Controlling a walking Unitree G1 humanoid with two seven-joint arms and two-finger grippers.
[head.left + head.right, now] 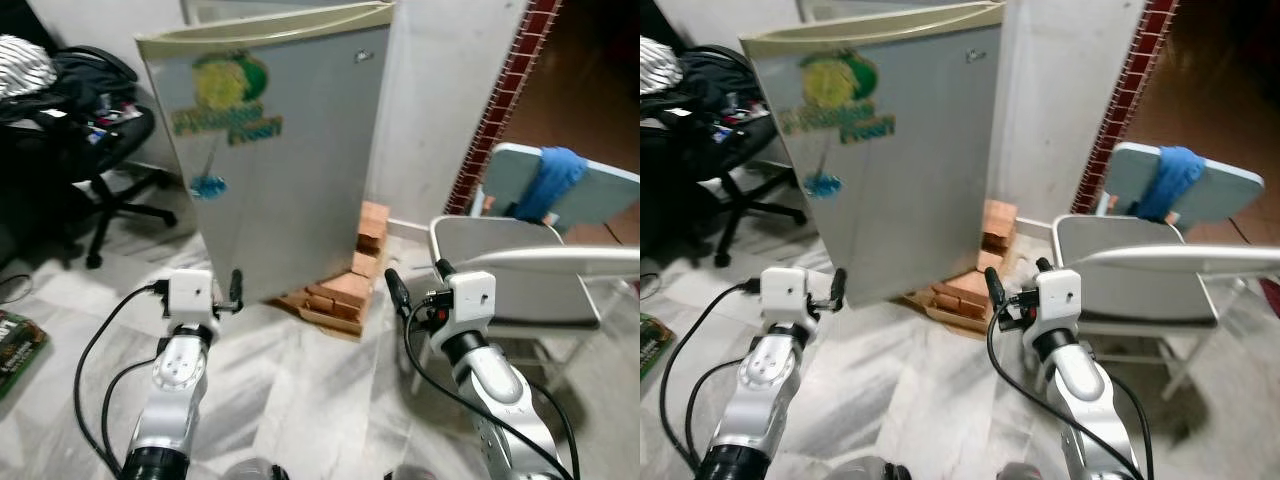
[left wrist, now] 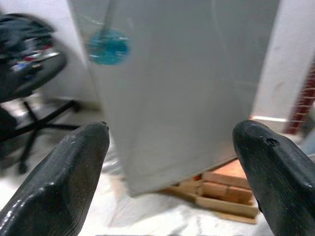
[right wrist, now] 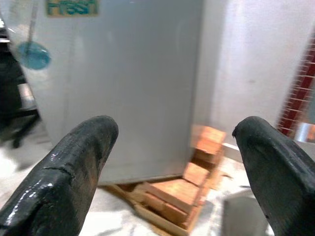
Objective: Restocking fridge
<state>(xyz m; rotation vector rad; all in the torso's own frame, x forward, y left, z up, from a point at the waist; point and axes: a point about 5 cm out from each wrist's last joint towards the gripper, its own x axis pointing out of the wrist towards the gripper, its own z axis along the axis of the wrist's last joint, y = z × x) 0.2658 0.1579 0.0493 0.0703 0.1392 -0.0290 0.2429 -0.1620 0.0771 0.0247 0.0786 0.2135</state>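
1. Left eye view: the small grey fridge (image 1: 270, 150) fills the upper centre of the frame, its door partly open, a green sticker (image 1: 228, 95) at upper left of the door. It stands on a stack of bricks (image 1: 345, 285) at centre, likely to keep it off the marble floor (image 1: 300, 390). The left gripper (image 1: 234, 290) sits at lower left, just before the door's bottom edge; the right gripper (image 1: 415, 285) at lower right, facing the door's hinge side. Both seem raised in front of it

2. Right eye view: an office chair (image 1: 730, 140) piled with clothes sits at upper left; a folding chair (image 1: 1140, 290) at right, and behind it another with a blue cloth (image 1: 1165, 185) draped over it. No goods to stock can be seen

3. Left wrist view: the fingers (image 2: 59, 187) stand wide apart, holding nothing, framing the door's lower part and a blue sticker (image 2: 108, 46) at upper left

4. Right wrist view: the fingers (image 3: 64, 177) are likewise spread and empty, the fridge's edge and the bricks between them
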